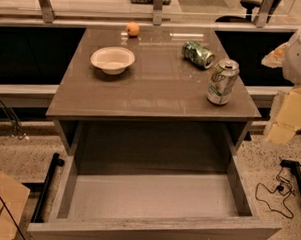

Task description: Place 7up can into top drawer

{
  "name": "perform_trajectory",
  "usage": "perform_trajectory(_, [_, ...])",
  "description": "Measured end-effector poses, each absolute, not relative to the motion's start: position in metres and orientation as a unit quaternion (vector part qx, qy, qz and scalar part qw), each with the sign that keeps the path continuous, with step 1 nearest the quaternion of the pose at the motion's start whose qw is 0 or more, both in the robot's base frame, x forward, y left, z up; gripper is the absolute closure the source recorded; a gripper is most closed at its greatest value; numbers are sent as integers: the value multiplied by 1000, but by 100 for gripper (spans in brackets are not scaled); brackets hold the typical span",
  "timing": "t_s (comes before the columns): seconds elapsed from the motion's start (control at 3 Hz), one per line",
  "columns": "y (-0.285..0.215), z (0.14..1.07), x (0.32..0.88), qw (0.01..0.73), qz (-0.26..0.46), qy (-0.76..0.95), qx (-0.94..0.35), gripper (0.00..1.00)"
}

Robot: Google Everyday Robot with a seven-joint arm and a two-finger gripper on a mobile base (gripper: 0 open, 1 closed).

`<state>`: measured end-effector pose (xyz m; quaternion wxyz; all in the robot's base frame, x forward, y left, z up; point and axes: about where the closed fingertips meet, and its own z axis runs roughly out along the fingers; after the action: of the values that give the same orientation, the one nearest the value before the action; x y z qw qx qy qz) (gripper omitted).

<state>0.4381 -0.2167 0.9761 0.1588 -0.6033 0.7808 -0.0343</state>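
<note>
The 7up can (222, 81) stands upright on the grey countertop (156, 92), near its front right corner. It has a pale white-and-green label and a silver top. Below the counter the top drawer (155, 231) is pulled fully open, and its flat pale-grey bottom shows bare. My gripper (286, 120) hangs at the right edge of the view, to the right of the can and a little higher, apart from it. It hangs beyond the counter's right edge, holding nothing that I can see.
A darker green dented can (198, 54) lies on its side behind the 7up can. A white bowl (112, 59) sits on the counter's left part and an orange (132, 28) at the back. Black cables (277, 190) lie on the floor to the right, cardboard (2, 200) to the left.
</note>
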Motion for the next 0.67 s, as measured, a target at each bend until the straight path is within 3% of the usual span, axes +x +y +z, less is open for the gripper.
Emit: perform_trajectory(0.67, [-214, 976, 450, 170, -31, 779, -602, 0])
